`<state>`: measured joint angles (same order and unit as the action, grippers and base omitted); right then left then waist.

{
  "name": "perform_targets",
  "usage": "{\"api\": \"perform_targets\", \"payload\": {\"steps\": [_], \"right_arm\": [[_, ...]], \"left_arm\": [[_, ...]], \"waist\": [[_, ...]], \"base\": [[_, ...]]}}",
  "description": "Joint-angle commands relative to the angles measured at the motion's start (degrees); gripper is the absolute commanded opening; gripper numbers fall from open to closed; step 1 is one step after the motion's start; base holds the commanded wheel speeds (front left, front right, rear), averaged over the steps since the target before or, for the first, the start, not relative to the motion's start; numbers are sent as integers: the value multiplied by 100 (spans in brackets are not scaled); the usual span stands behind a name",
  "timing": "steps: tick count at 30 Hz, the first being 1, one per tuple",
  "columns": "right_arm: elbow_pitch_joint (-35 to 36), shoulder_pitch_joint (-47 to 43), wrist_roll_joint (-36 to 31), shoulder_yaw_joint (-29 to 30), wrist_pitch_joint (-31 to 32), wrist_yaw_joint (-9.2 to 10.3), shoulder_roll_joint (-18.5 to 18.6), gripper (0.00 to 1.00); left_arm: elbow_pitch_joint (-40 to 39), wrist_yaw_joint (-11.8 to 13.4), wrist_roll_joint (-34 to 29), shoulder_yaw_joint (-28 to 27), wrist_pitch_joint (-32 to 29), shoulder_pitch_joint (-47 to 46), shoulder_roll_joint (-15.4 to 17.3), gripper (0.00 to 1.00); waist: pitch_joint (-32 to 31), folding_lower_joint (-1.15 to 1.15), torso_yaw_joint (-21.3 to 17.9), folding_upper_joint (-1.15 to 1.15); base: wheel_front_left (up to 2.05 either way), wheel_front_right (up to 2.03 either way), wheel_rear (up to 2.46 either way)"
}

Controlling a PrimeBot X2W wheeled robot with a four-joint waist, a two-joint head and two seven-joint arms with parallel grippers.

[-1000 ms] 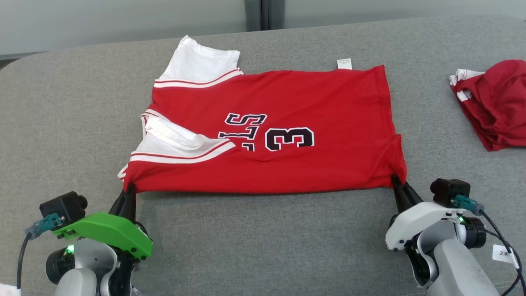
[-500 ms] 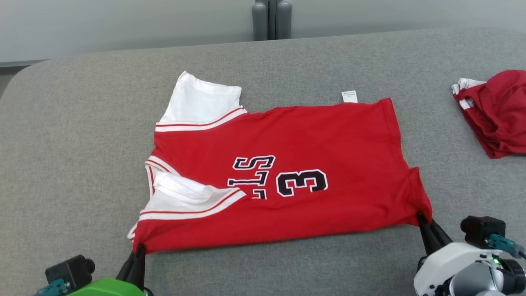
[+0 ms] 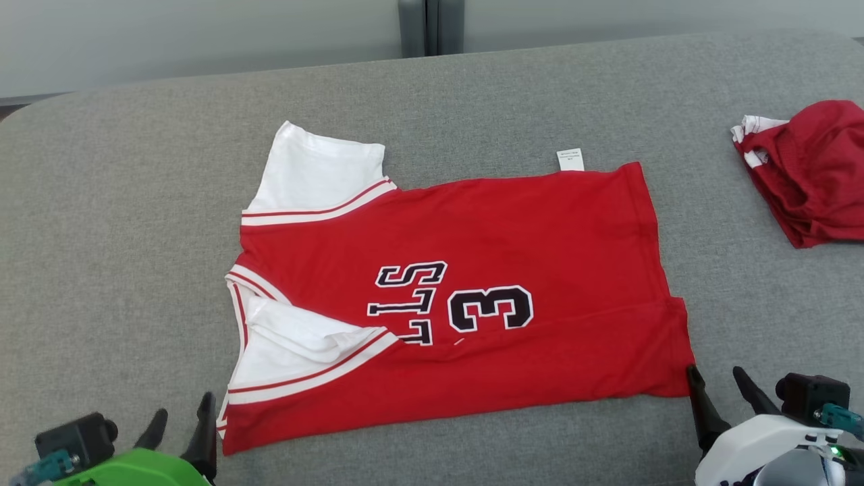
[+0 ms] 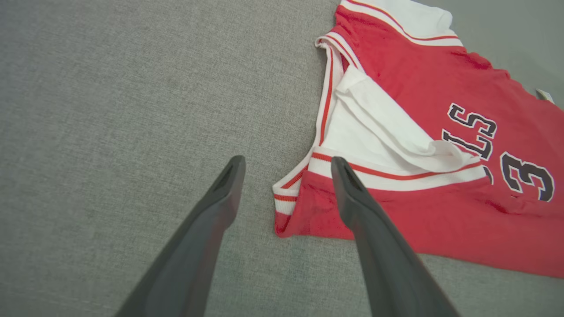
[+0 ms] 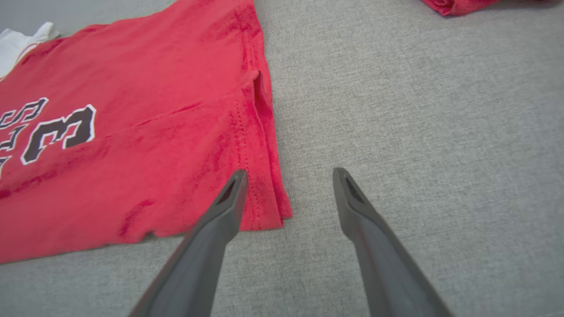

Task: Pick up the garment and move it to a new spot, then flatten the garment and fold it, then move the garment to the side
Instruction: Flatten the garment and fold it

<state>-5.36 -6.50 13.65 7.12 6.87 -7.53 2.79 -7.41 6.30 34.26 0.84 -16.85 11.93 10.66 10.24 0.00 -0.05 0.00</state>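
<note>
The garment (image 3: pixel 472 283) is a red jersey with white sleeves and a black "3", lying folded lengthwise on the grey table. Its near left corner (image 4: pixel 286 220) and near right corner (image 5: pixel 264 207) rest flat. My left gripper (image 3: pixel 183 415) is open at the lower left, fingers spread just off that left corner, nothing between them (image 4: pixel 286 165). My right gripper (image 3: pixel 717 379) stands open at the lower right, just off the hem corner, nothing held (image 5: pixel 288 176).
A second red and white garment (image 3: pixel 810 169) lies bunched at the table's right edge. The grey fabric table (image 3: pixel 101 236) has bare room left of the jersey and along the near edge. A grey post (image 3: pixel 430 23) stands behind the table.
Both grippers have opened and let go of the jersey's near corners, which now lie flat on the table. The head camera shifted between frames.
</note>
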Motion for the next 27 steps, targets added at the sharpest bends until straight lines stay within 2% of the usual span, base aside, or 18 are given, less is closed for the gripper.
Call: {"api": "perform_targets", "payload": {"steps": [1, 3, 6, 9, 12, 13, 20, 23, 27], "right_arm": [[40, 120, -88, 48, -50, 10, 19, 100], [114, 220, -144, 59, -83, 9, 18, 100], [259, 421, -227, 23, -107, 10, 18, 100], [421, 739, -329, -96, -86, 10, 17, 100], [489, 1085, -398, -275, -79, 10, 17, 100], [512, 1339, -436, -426, -72, 10, 15, 100], [463, 2246, -464, -1051, -153, 10, 15, 100], [402, 2534, -405, -1303, -216, 10, 13, 100], [307, 2818, -356, -1564, -320, 10, 11, 100]], "left_arm": [[-37, -43, -112, 0, -87, -267, 171, 100], [-41, -107, -207, 45, -206, -540, 358, 100], [44, -331, -420, 205, -452, -1234, 733, 100], [184, -543, -581, 317, -785, -2234, 1122, 100], [395, -713, -643, 431, -1195, -3171, 1375, 100], [597, -800, -647, 480, -1474, -3829, 1504, 100], [1554, -958, -759, 718, -2303, -5640, 1788, 100], [1927, -1045, -772, 857, -2591, -6006, 1874, 100], [2356, -1025, -781, 903, -2862, -6313, 1957, 100]], "waist": [[70, 0, -74, 0], [130, 0, -123, 0], [291, 0, -209, 0], [544, 0, -324, 0], [816, 0, -475, 0], [1004, 0, -588, 0], [1710, 0, -1051, 0], [1936, 0, -1270, 0], [2180, 0, -1519, 0]], "base": [[0, 0, 0], [0, 0, 0], [0, 0, 0], [0, 0, 0], [0, 0, 0], [0, 0, 0], [0, 0, 0], [0, 0, 0], [0, 0, 0]]}}
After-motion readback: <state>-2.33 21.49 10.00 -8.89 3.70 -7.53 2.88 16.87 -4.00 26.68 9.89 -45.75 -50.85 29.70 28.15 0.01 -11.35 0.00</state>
